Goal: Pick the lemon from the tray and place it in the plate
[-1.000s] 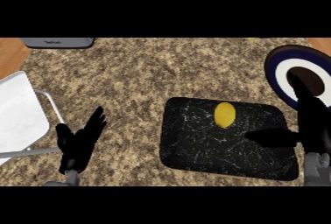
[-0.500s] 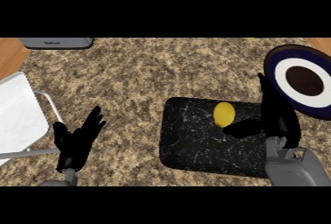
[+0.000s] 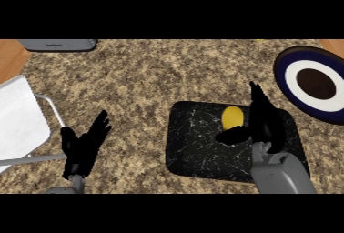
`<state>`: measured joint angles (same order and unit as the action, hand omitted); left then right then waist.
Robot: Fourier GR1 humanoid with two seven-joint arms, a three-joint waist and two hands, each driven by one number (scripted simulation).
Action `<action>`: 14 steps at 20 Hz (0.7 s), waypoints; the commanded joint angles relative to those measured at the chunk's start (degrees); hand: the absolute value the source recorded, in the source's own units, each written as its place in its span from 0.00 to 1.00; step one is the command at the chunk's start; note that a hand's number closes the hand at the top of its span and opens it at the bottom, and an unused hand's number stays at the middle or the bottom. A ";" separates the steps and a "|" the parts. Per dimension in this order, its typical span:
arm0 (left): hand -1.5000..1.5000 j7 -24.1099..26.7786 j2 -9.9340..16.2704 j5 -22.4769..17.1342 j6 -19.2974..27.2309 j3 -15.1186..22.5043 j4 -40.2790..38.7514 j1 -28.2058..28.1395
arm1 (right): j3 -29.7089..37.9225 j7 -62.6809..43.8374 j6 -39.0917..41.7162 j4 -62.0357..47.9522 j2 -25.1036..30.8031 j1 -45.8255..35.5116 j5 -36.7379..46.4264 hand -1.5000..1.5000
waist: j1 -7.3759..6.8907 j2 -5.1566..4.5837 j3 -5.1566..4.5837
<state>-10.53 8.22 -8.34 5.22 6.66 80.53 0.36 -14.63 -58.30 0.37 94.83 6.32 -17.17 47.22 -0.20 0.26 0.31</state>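
One open right hand (image 3: 263, 122) over the tray (image 3: 194, 145), fingers straight, thumb beside the lemon (image 3: 232, 117).

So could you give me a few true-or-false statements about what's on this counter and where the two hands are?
1. The lemon lies on the black tray. True.
2. The lemon is already in the plate. False: the plate, at the upper right, holds nothing, and the lemon is on the tray.
3. The right hand is over the tray, just right of the lemon, with its thumb below the lemon. True.
4. The left hand is curled round the lemon. False: it rests open over the counter at the lower left, far from the tray.
5. The plate is plain white. False: it has a dark blue rim, a white ring and a dark centre.
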 commanded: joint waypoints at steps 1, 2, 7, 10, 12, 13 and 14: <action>0.50 0.00 -0.02 0.12 -0.93 -0.21 0.42 -2.20 | -0.80 -3.03 2.11 2.04 0.21 3.59 2.76 0.00 | 0.21 -0.19 -0.32; 0.50 -3.85 -0.39 0.04 -0.09 0.57 4.01 -1.48 | 0.66 -3.16 1.01 -5.23 -1.74 -2.66 3.93 0.00 | -0.17 -0.25 -0.31; 0.50 -5.13 -1.85 1.68 1.00 0.26 2.70 0.54 | 1.68 -1.58 -0.55 -9.61 -3.81 -3.40 6.46 0.00 | -0.04 -0.28 -0.31; 0.50 -2.74 -0.03 0.11 -2.37 -1.71 4.43 -2.90 | 4.25 -0.35 1.68 -9.49 -2.97 -2.38 5.57 0.00 | -0.01 -0.24 -0.31; 0.50 -3.44 -0.44 0.34 -2.29 -2.79 0.56 0.49 | 4.94 4.33 0.02 -13.13 -2.82 -1.54 4.39 0.00 | 0.10 -0.28 -0.31; 0.50 -1.10 0.86 -0.79 -5.29 -4.39 -2.57 1.18 | 4.09 0.80 -0.20 -13.87 -5.62 -4.73 6.26 0.00 | 0.06 -0.29 -0.32; 0.50 0.60 -1.25 1.03 -3.77 -1.35 1.81 -4.52 | 3.98 0.66 1.60 -12.92 -5.14 -3.95 6.12 0.00 | -0.03 -0.24 -0.31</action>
<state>-11.78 7.77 -7.88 2.65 4.75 82.32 -0.67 -11.13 -56.98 0.66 83.43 2.39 -20.20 52.80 -0.19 0.11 0.12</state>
